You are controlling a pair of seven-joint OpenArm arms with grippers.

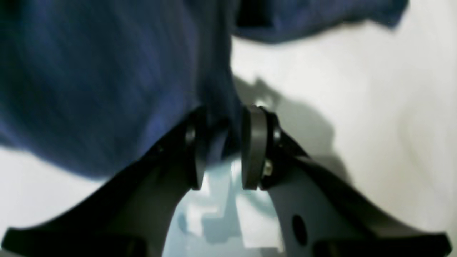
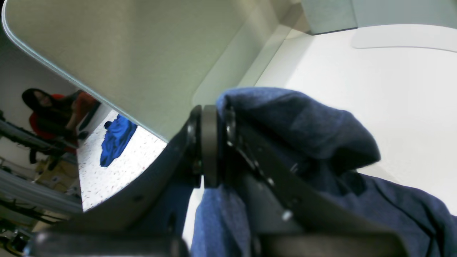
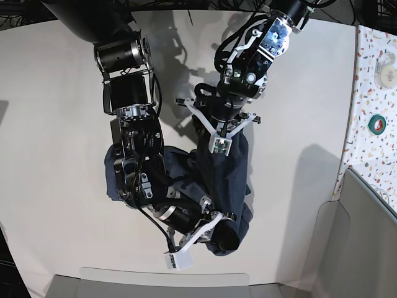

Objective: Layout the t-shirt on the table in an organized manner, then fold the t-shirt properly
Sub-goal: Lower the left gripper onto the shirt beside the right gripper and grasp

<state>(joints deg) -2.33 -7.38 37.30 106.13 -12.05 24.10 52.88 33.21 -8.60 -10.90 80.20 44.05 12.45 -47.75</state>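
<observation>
While both arms reach down over the table (image 3: 56,93), right jaws clamp the t-shirt (image 3: 232,167) — left jaws parted astride it.

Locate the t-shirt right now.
Base view: t-shirt bunched mid-table, hanging between the left hand above and the right hand below.

The left gripper (image 1: 223,148) points toward the t-shirt (image 1: 96,82), its two dark pads parted with a fold of blue cloth lying in the gap. The shirt fills the upper left of the view. White table (image 1: 375,107) lies to the right, shadowed beside the right pad.
</observation>
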